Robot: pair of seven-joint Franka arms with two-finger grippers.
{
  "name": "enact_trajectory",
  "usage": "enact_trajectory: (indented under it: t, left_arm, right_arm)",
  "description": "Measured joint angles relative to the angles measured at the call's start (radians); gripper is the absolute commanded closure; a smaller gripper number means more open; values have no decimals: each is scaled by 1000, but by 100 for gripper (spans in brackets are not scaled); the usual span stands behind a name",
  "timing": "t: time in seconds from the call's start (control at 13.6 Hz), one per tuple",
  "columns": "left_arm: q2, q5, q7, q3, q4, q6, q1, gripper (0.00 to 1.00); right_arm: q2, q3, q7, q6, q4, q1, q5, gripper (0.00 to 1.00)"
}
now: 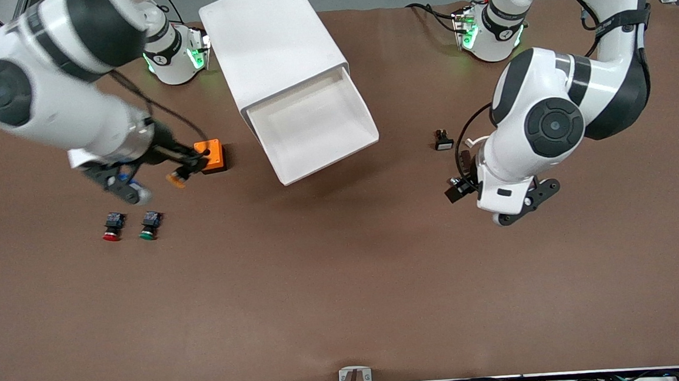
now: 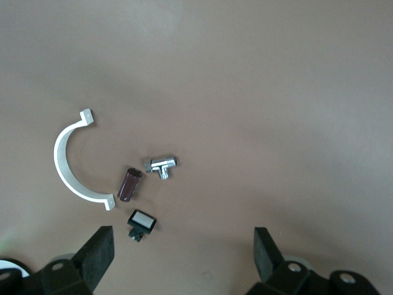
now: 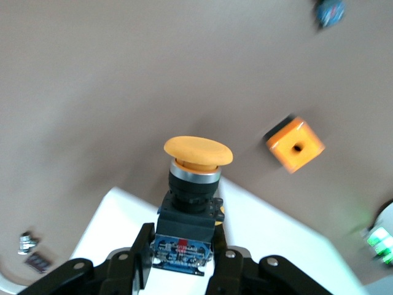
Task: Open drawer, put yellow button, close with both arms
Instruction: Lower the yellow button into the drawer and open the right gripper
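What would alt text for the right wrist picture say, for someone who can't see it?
The right gripper holds the yellow button by its blue-and-black body, cap pointing away, above the white cabinet. An orange box sits on the brown table.

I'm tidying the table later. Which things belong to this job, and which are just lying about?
Job: drawer, open; yellow button in the right gripper; left gripper, open, waiting.
Lying about: red button, green button, orange box, white clamp.

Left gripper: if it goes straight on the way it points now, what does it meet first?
Probably bare table. The open left gripper points down at the brown top, and the small black switch lies just inside its line, though depth is unclear.
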Motion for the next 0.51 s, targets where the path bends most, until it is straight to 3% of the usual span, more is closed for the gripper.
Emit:
enact_trajectory:
  t: [0.51]
  left_arm:
    - [-16,0,12,-106,-49,2,-6,0]
  right_arm:
    - [52,-4,515,261,7,329,-35,100]
